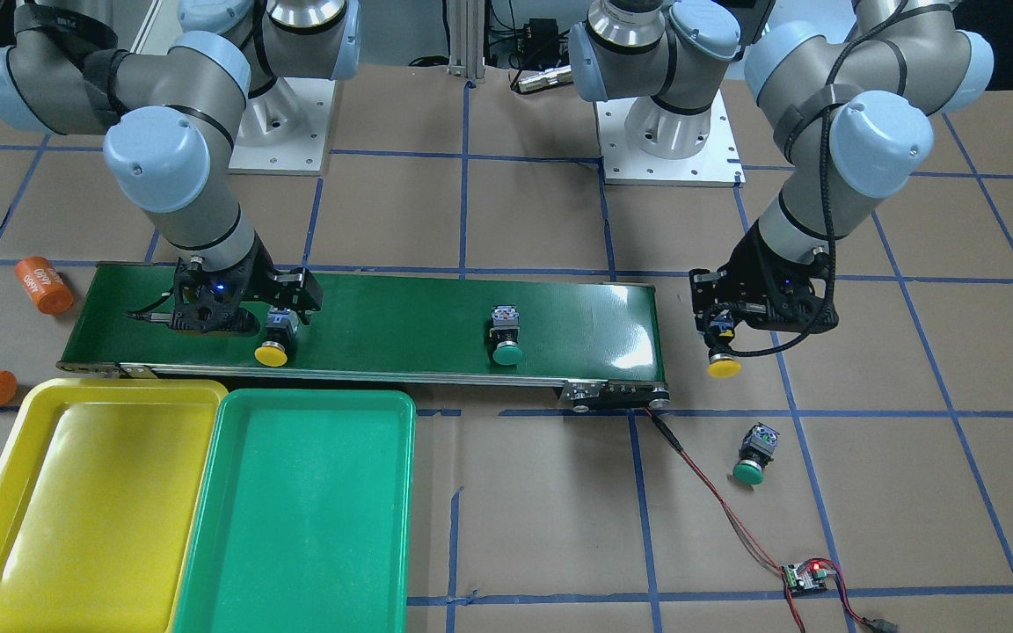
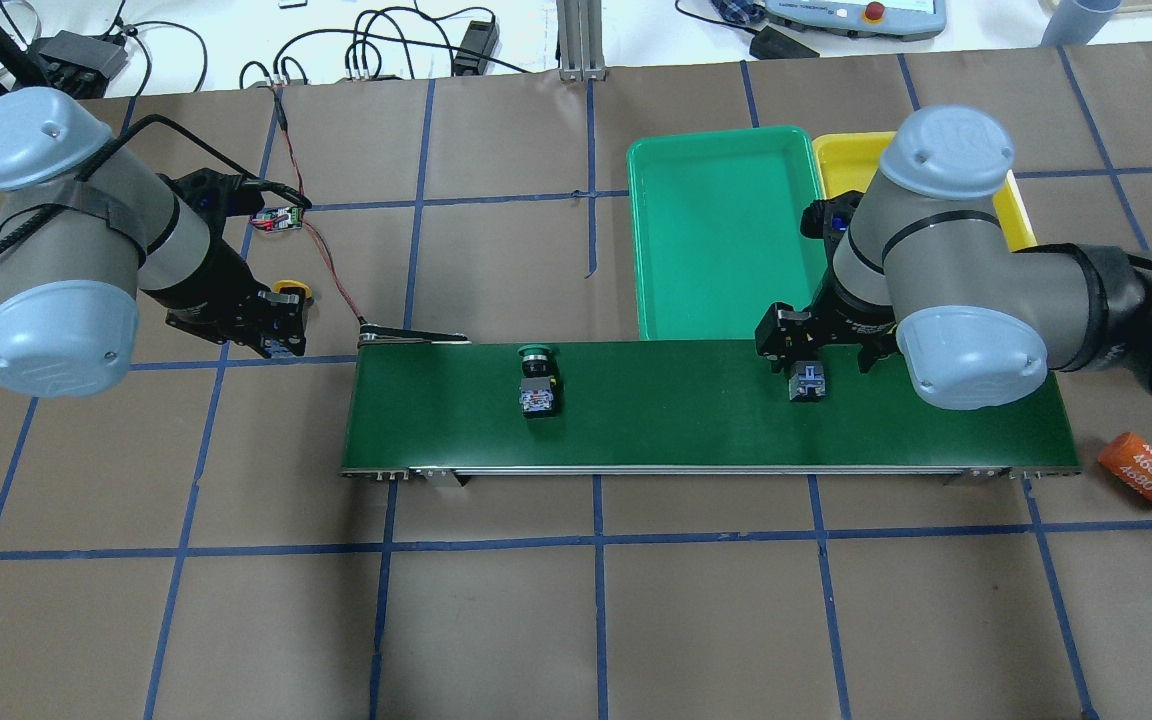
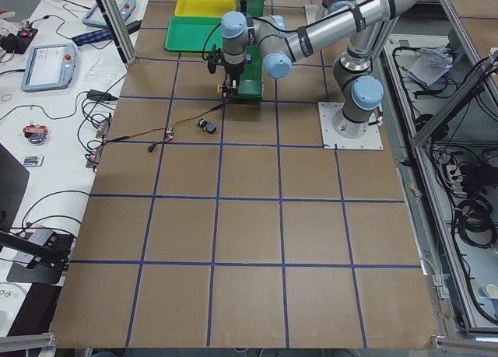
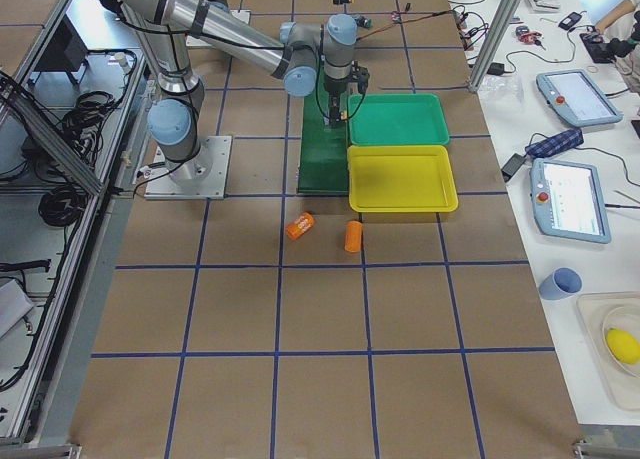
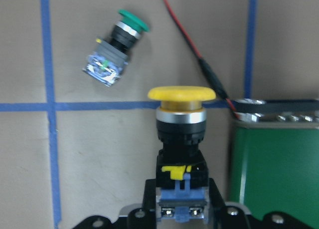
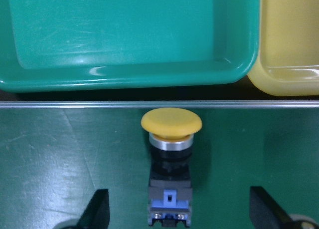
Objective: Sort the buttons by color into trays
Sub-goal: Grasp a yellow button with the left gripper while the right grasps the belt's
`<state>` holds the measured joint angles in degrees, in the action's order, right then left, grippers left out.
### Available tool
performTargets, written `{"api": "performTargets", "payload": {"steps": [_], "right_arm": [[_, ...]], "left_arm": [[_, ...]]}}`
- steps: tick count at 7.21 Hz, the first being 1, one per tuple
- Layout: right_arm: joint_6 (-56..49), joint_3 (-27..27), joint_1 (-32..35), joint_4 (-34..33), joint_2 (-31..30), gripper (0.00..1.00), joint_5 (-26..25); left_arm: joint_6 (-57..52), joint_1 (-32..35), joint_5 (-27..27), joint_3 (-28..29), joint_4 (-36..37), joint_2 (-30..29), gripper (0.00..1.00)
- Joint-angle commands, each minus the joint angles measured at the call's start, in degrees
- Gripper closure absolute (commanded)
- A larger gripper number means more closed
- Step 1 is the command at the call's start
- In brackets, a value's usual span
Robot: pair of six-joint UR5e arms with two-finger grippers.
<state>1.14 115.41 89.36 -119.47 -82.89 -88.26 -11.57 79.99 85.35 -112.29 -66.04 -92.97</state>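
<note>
**Buttons: one yellow in my left grip, one yellow between my spread right fingers**

My left end effector (image 5: 182, 201) is pinching the held yellow button (image 5: 181, 120) by its black-and-grey body, with the cap pointing to the far side. It sits just off the left end of the conveyor belt (image 1: 436, 312), over the brown surface (image 1: 524, 492). It does not touch the paper. Farther out, the loose green button (image 5: 113, 53) lies on its side on the surface, apart from the belt. A red-and-black wire (image 5: 212, 78) runs from the belt's end past it to a small circuit board (image 1: 804, 576).

My right end effector (image 6: 180, 209) is spread wide over the right part of the belt. The belt yellow button (image 6: 171, 139) lies on its side between my fingers (image 6: 98, 209), touching neither, with its cap toward the belt's far edge. Straight beyond that edge is the green tray (image 6: 129, 77), and the yellow tray (image 6: 281, 84) sits against its right side.

The belt green button (image 1: 505, 338) lies on the belt left of its middle, cap also to the far side, well apart from both end effectors.

Two orange cylinders (image 1: 43, 285) lie on the surface past the belt's right end, one of them marked 4680.
</note>
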Motion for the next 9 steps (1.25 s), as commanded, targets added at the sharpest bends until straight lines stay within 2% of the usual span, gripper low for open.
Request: {"api": "performTargets", "payload": {"steps": [1,3,4,5,6,7,8,9], "right_arm": [[-0.2,-0.3,0.5,-0.1,1.8,0.19,-0.5],[-0.2,-0.6,0.4,-0.2,3.1,0.63,-1.1],[-0.3,-1.2,0.4,0.3,3.1,0.81,-3.7],[-0.2,-1.9,0.3,0.6,3.1,0.89,-6.2],[-0.2,-3.4,-0.1,0.5,3.2,0.89,-6.3],[-0.2,-7.6,-0.7,0.3,4.1,0.85,-6.4],[-0.3,-14.4,-2.2,4.0,7.3,0.82,-7.4],[-0.3,-20.7,-5.0,10.7,11.0,0.82,-7.4]], "left_arm": [[4.0,4.5,-0.5,-0.6,-0.4,-0.4,1.0],[5.9,7.2,-0.4,-1.3,-0.1,-1.2,1.0],[4.7,7.7,-0.2,-2.9,0.2,-1.1,1.0],[4.5,7.6,-0.1,-3.9,0.5,-1.1,1.0],[4.6,7.7,-0.2,-4.9,0.5,-1.2,1.0],[4.7,7.6,-0.3,-5.2,1.9,-1.4,1.0],[4.8,7.6,-0.4,-5.3,3.5,-2.6,1.0],[4.5,7.8,-0.4,-5.4,4.1,-2.7,0.57]]}}
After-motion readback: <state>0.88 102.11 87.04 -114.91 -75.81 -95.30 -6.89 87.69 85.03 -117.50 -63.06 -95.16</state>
